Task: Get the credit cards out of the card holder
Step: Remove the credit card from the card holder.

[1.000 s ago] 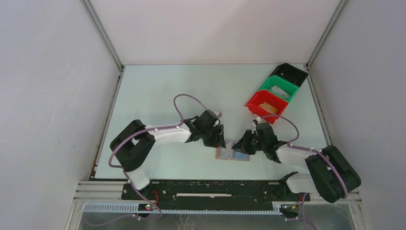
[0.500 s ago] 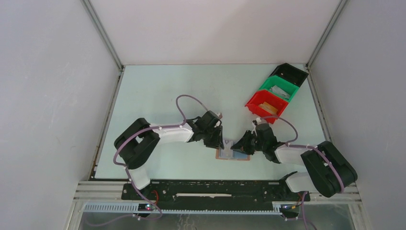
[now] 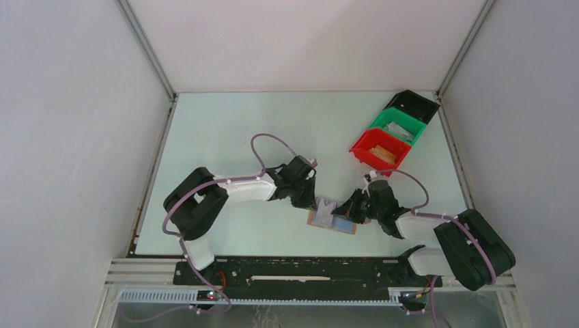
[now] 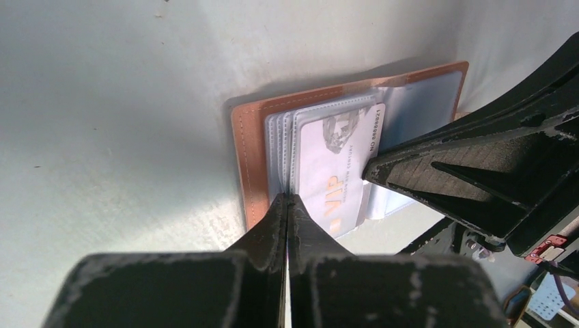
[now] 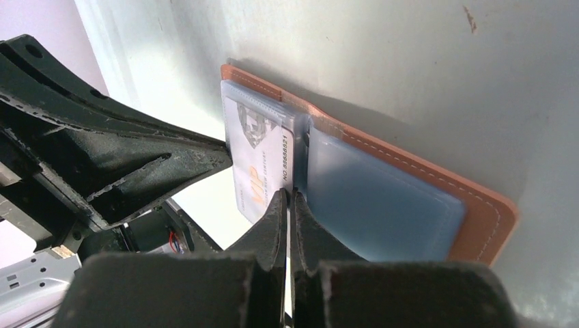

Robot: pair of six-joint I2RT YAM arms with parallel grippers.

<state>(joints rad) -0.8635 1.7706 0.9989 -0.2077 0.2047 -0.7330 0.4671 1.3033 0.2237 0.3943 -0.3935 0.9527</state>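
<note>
The card holder (image 3: 321,220) lies open on the table, brown leather with pale blue-grey lining (image 5: 382,198). A pale credit card (image 4: 334,171) printed "VIP" sits in its clear sleeves. My left gripper (image 4: 287,198) is shut, its tips pinching the sleeve edges beside that card. Opposite it, my right gripper (image 5: 292,195) is shut on the card's (image 5: 263,157) numbered edge by the fold. In the top view the left gripper (image 3: 315,203) and the right gripper (image 3: 346,213) meet over the card holder.
A red bin (image 3: 377,152), a green bin (image 3: 399,127) and a black bin (image 3: 414,104) stand in a row at the back right, two of them holding items. Each wrist view has the other arm's fingers (image 4: 464,171) close by.
Both grippers have closed from partly open to shut. The right gripper has stayed in place at the card holder, and the left has edged closer; the holder has turned slightly.
</note>
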